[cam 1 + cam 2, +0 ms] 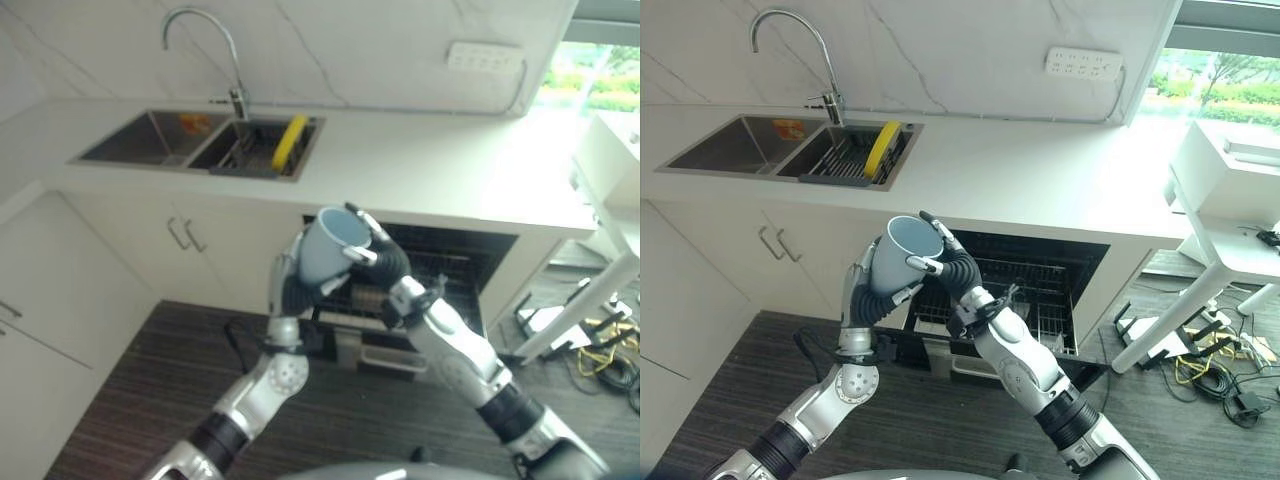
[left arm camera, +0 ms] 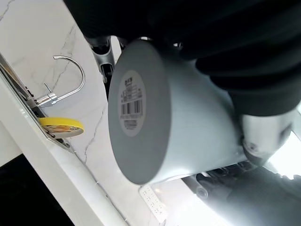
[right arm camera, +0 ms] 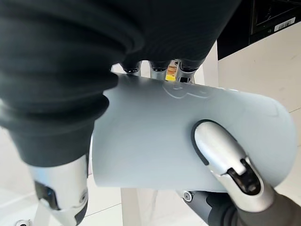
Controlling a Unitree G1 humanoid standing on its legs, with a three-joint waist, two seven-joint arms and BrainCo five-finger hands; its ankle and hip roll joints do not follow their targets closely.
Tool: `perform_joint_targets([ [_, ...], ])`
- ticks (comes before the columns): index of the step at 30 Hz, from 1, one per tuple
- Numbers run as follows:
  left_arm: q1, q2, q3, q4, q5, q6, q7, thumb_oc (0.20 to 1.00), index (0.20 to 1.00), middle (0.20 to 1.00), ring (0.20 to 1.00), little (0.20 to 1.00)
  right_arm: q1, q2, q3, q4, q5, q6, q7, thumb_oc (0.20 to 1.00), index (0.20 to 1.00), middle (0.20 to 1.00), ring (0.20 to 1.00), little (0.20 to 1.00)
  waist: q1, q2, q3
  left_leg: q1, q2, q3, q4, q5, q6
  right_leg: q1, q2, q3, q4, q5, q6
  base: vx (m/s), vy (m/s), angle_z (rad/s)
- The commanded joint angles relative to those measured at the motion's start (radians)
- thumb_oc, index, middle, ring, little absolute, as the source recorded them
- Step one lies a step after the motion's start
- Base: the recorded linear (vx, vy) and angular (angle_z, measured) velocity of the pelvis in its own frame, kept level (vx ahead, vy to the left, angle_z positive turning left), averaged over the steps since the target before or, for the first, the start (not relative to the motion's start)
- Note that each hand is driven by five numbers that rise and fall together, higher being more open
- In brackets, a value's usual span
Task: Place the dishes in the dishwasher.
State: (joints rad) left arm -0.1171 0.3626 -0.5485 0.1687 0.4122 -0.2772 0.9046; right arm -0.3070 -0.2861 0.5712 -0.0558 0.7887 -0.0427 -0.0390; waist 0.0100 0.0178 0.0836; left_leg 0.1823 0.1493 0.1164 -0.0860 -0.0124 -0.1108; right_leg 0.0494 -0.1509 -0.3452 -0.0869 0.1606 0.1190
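Both robot hands, left robot hand [image 1: 868,296] and right robot hand [image 1: 958,266], curl round the pale blue cup [image 1: 902,253] above the open dishwasher [image 1: 1040,285]; left wrist view shows its labelled base; counter [image 1: 1040,180] beyond lies bare

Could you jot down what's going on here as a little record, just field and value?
Held item: pale blue cup, raised in front of the counter
Left hand: curled round the cup's lower side
Right hand: fingers over the cup's rim
Dishwasher: open below the counter, rack visible
Sink: yellow plate standing in the rack
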Motion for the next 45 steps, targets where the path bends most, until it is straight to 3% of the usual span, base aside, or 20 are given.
perform_joint_targets([
  [1,-0.124,-0.002,-0.014,-0.032,-0.017,-0.053,0.042,0.200,0.200,0.200,0.200,0.200,-0.042,0.049,0.051,-0.015,0.031,-0.034,0.041,1.000,1.000,1.000,1.000,1.000,0.016,-0.037,0.009,-0.038,-0.026,0.065,0.027,-0.030,0.037,0.105,-0.021,0.039,0.095,-0.236,0.034,0.00,0.000,0.00],
  [13,-0.137,-0.010,-0.009,-0.041,-0.042,-0.027,0.025,0.200,0.200,0.200,0.200,0.200,-0.026,0.057,0.062,-0.019,0.021,-0.026,0.044,1.000,1.000,1.000,1.000,1.000,0.009,-0.032,0.009,-0.034,-0.028,0.065,0.033,-0.033,0.038,0.108,-0.021,0.042,0.101,-0.241,0.031,0.00,0.000,0.00],
  [17,-0.136,-0.012,-0.016,-0.058,-0.068,-0.046,-0.049,0.200,0.200,0.200,0.200,0.200,-0.017,0.059,0.067,-0.004,0.007,-0.026,0.048,1.000,1.000,1.000,1.000,1.000,0.009,-0.030,0.010,-0.033,-0.028,0.065,0.032,-0.032,0.039,0.108,-0.022,0.039,0.102,-0.241,0.032,0.00,0.000,0.00],
  [23,-0.157,0.004,-0.036,-0.090,-0.099,-0.005,-0.133,0.200,0.200,0.200,0.200,0.200,-0.012,0.043,0.069,0.002,-0.111,-0.037,0.025,1.000,1.000,1.000,1.000,1.000,0.000,-0.023,0.009,-0.032,-0.029,0.067,0.031,-0.032,0.041,0.106,-0.023,0.040,0.103,-0.242,0.033,0.00,0.000,0.00],
  [33,-0.145,0.023,-0.005,-0.132,-0.073,0.006,-0.088,0.200,0.200,0.200,0.200,0.200,0.004,0.030,0.050,0.019,-0.147,-0.081,-0.036,1.000,1.000,1.000,1.000,1.000,0.000,-0.017,0.010,-0.026,-0.033,0.062,0.031,-0.036,0.044,0.112,-0.022,0.044,0.102,-0.245,0.030,0.00,0.000,0.00],
  [40,-0.139,0.026,0.013,-0.160,0.000,0.022,0.007,0.200,0.200,0.200,0.200,0.200,0.029,0.035,0.027,0.029,-0.169,-0.156,-0.154,1.000,1.000,1.000,1.000,1.000,-0.010,-0.011,0.014,-0.019,-0.033,0.068,0.025,-0.035,0.046,0.114,-0.022,0.047,0.101,-0.244,0.031,0.00,0.000,0.00],
  [45,-0.134,0.022,0.017,-0.173,-0.006,0.025,0.000,0.200,0.200,0.200,0.200,0.200,0.046,0.041,0.028,0.027,-0.168,-0.189,-0.157,1.000,1.000,1.000,1.000,1.000,-0.014,-0.007,0.015,-0.017,-0.036,0.070,0.021,-0.036,0.048,0.115,-0.023,0.048,0.100,-0.244,0.031,0.00,0.000,0.00],
])
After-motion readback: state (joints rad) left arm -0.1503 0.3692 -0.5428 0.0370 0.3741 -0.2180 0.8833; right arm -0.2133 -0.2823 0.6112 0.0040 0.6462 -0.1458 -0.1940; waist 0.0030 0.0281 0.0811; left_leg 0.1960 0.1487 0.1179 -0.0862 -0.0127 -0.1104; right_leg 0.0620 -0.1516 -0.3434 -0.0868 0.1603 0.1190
